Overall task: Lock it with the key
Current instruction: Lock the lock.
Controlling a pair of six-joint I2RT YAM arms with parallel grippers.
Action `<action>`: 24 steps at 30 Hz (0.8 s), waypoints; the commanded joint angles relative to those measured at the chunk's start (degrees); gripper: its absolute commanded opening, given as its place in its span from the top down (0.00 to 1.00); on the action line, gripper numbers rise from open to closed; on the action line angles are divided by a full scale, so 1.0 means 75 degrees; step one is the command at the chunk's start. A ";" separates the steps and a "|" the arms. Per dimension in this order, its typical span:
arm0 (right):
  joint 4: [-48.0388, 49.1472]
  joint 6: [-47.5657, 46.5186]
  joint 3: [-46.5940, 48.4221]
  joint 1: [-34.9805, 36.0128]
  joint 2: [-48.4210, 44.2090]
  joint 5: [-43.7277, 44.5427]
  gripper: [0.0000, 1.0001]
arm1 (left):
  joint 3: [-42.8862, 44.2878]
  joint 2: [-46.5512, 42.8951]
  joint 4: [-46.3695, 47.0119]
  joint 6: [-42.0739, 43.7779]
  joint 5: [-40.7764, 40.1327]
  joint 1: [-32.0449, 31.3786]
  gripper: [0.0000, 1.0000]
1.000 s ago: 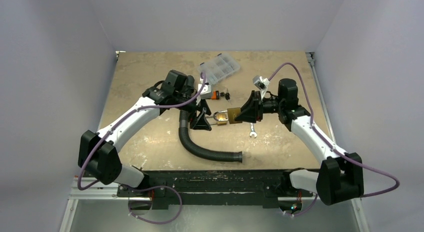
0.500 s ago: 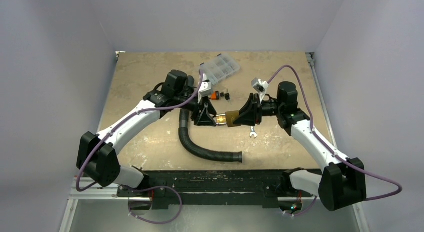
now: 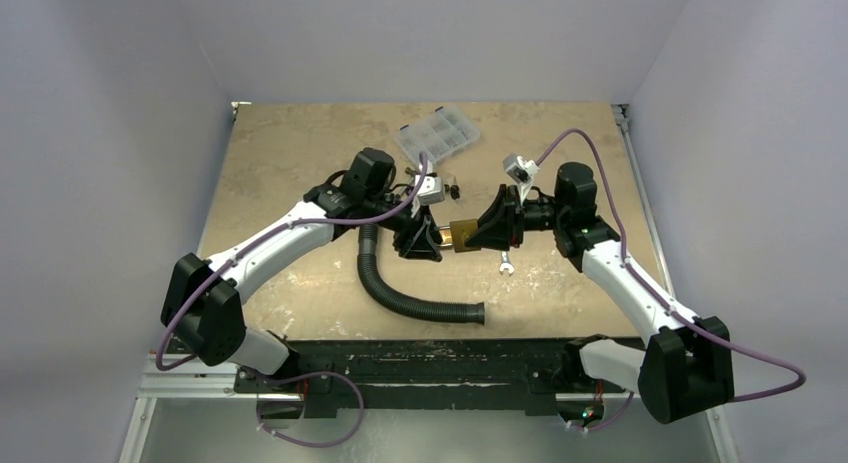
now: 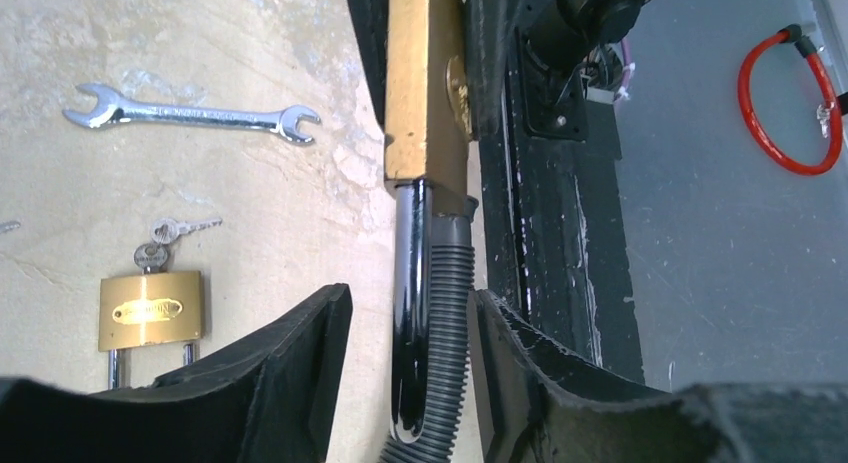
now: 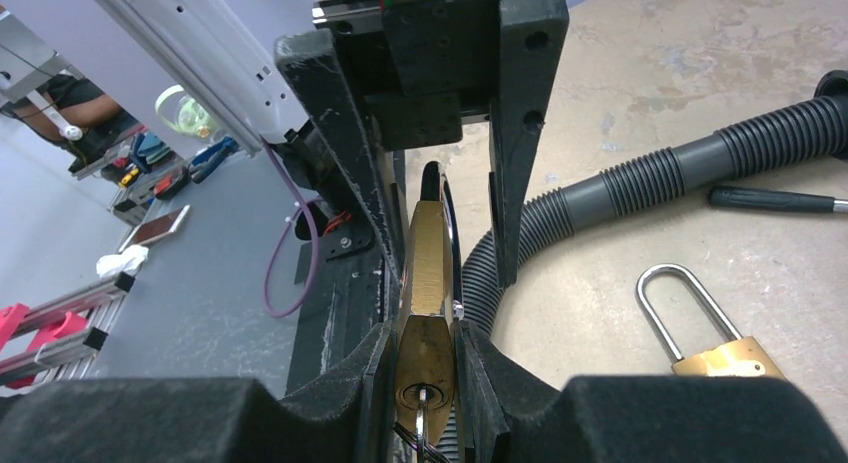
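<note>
Right end effector (image 5: 425, 348) is clamped tight on the brass padlock (image 5: 428, 248) body, holding it above the middle of the desk (image 3: 290, 153), between the two arms. Left end effector (image 4: 410, 308) is partly open, its fingers straddling the shackle (image 4: 405, 283) with a gap either side, gripping nothing. A spare padlock (image 4: 150, 311) lies flat on the desk near a wrench (image 4: 190, 115).

A: Lock (image 5: 425, 273) col.?
B: Brass body, chrome shackle.
A: Hose (image 3: 410, 303)?
B: Dk grey, ribbed. Wrench (image 4: 190, 114) silver, table (image 3: 290, 153) tan w/ pale blotches, cables (image 3: 573, 130) purple, arms (image 3: 270, 238) white & blk.
</note>
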 commanded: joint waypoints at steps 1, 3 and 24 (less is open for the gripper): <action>-0.0062 -0.0400 0.0388 0.0082 -0.0321 -0.0267 1.00 | 0.0324 0.0078 -0.0219 0.0317 -0.0099 -0.0065 0.53; -0.0263 -0.0565 0.0441 0.0121 -0.0308 -0.0257 1.00 | 0.0360 0.0107 -0.0242 0.0332 -0.0143 -0.0140 0.59; -0.3976 -0.4251 0.1601 0.0170 0.0006 0.0312 0.22 | 0.1031 0.0219 -0.1770 0.1554 -0.0272 -0.0364 1.00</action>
